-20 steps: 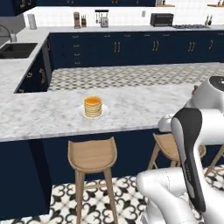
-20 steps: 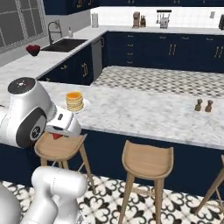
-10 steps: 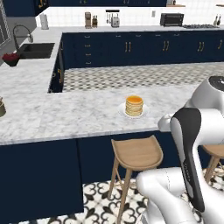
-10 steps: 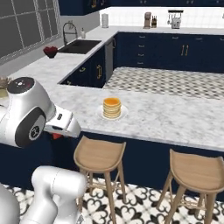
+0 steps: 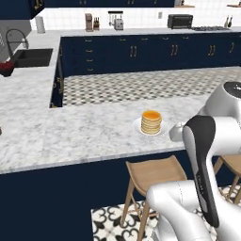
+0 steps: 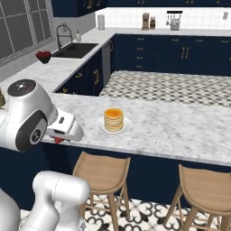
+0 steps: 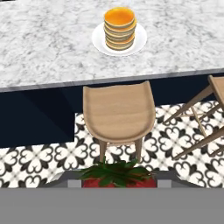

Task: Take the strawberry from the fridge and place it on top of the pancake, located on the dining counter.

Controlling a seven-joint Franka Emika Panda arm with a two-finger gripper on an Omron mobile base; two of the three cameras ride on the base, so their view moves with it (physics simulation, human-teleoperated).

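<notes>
Already the strawberry (image 7: pixel 114 176) sits pinched between the fingertips of the gripper (image 7: pixel 114 183) — fetching looks done. Ahead and below stands a wooden stool (image 7: pixel 118 113); beyond, on the dining counter (image 7: pixel 48 41), the pancake (image 7: pixel 119 28) is untopped — placement remains.

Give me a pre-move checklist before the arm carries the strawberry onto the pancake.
1. Strawberry in the gripper: ok, red berry with green leaves sits between the finger tips.
2. Pancake upright on its plate: ok.
3. Top of the pancake free: ok, nothing lies on it.
4. Gripper above the dining counter: not ok, in the hand view it is over the floor, short of the counter edge.
5. Stool in the path: cannot tell, it stands between gripper and counter.
</notes>
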